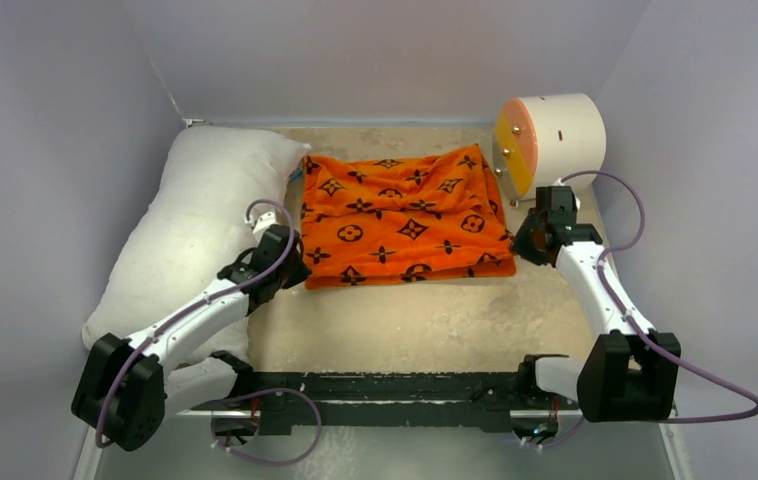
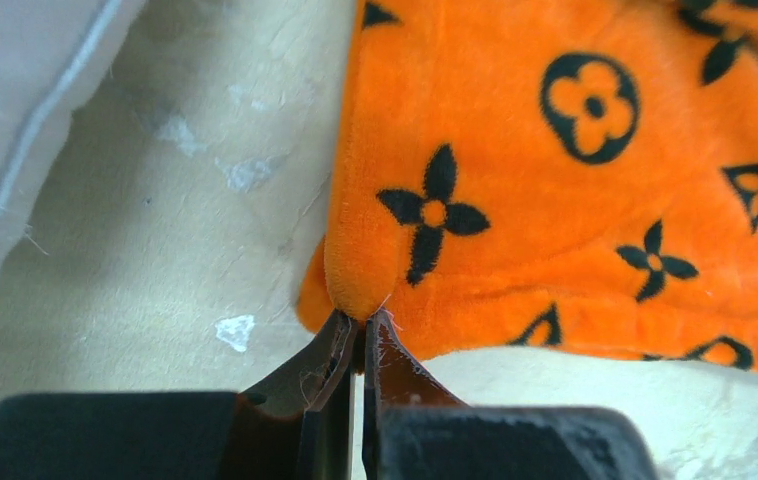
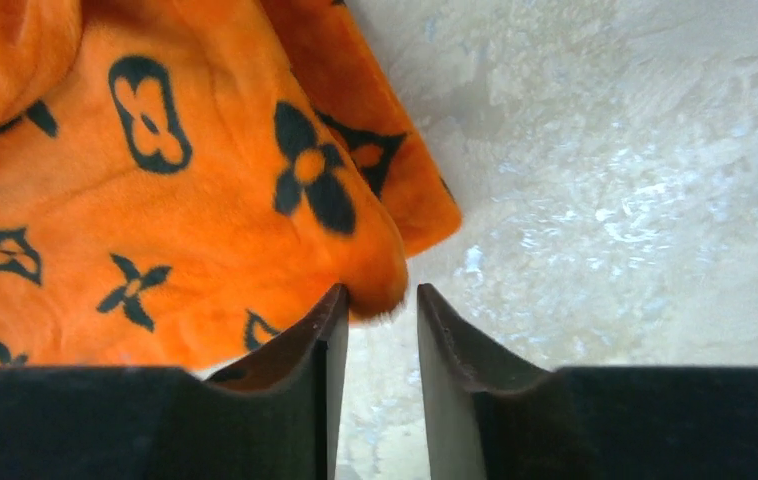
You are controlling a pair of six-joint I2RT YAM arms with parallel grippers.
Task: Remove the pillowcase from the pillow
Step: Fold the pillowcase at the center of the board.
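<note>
the pillowcase [image 1: 405, 215] lies off the pillow [image 1: 195, 220], spread in a rumpled, roughly flat rectangle on the middle of the table [image 1: 435, 325]; its left edge is just beside the pillow's far end; the pillow itself is bare and white, stretched slantwise along the left wall from the far corner toward the left arm's base.

the left gripper [image 1: 293, 268] sits at the near left corner of the pillowcase, between it and the pillow; in the left wrist view its fingers [image 2: 320, 365] are drawn almost together, only a thin slit between them; a raised ridge of orange fabric [image 2: 555, 200] runs straight into their tips and looks nipped there; the pillow's seamed edge [image 2: 5, 120] shows at the left of that view, apart from the fabric, with bare table between.

the right gripper [image 1: 527, 240] is at the near right corner of the pillowcase; in the right wrist view its fingers [image 3: 305, 345] stand parted with a clear gap; the corner of the orange fabric [image 3: 155, 200] touches the tip of the finger on the left of that view and pokes a little into the gap, but nothing is clamped.

a white cylinder [image 1: 560, 135] with an orange face stands at the far right, just beyond the right gripper and near the pillowcase's far right corner.
</note>
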